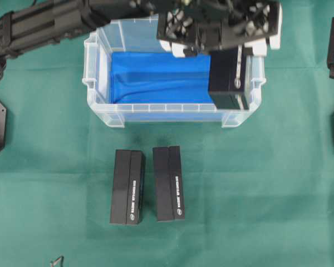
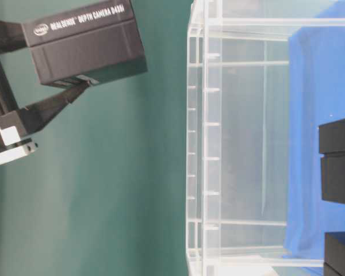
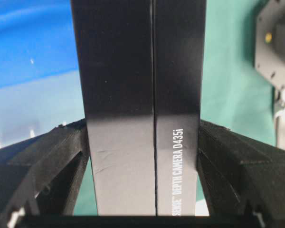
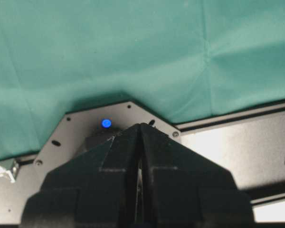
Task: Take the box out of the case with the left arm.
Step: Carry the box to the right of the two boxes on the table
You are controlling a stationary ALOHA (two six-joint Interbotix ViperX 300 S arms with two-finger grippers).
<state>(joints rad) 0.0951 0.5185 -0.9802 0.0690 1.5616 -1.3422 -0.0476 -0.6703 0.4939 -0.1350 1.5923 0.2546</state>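
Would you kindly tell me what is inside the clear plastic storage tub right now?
A bright blue cloth lines the clear plastic tub. Over its right end the left gripper grips a black rectangular box; the floor beneath box and arm is covered.

Your black ribbed left arm (image 1: 50, 22) reaches across the clear plastic case (image 1: 94, 83); its black lattice left gripper (image 3: 142, 156) clamps the black box (image 3: 137, 95); your black right gripper (image 4: 140, 161) sits closed.

The held box (image 2: 83, 43) reads "REALSENSE DEPTH CAMERA D435i", apparently with an Intel logo.
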